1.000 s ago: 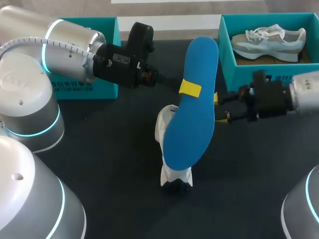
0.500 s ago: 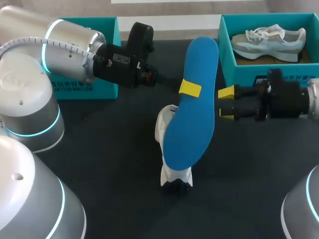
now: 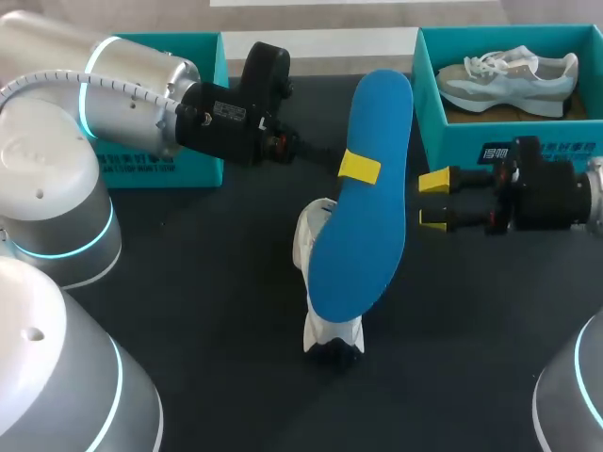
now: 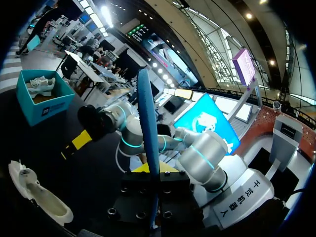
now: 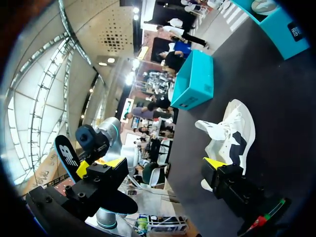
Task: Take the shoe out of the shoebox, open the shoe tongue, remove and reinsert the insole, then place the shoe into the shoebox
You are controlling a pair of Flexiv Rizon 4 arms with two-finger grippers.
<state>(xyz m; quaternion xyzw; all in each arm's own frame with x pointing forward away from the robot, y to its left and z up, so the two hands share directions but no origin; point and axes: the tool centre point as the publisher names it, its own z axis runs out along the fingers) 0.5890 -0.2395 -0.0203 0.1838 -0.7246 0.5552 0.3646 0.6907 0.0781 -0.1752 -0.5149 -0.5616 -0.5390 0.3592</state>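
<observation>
My left gripper (image 3: pixel 359 168) holds the blue insole (image 3: pixel 363 226) upright above the table, shut on its middle; one yellow tip shows against the blue. In the left wrist view the insole (image 4: pixel 147 113) stands edge-on between the fingers of that gripper (image 4: pixel 153 174). The white shoe (image 3: pixel 325 282) lies on the dark table under the insole's lower end, also seen as the white shoe (image 4: pixel 34 192) and the white shoe (image 5: pixel 232 133). My right gripper (image 3: pixel 434 200) is open just right of the insole, apart from it, nothing between its fingers (image 5: pixel 215 163).
A teal shoebox (image 3: pixel 471 141) at the back right holds a second, grey-white shoe (image 3: pixel 513 73). Another teal box (image 3: pixel 203 160) stands at the back left behind my left arm. The dark table (image 3: pixel 217 311) spreads around the shoe.
My right gripper has drawn back to the right, off the insole's edge, with its yellow tips now showing. The left arm, insole and shoe have not moved.
</observation>
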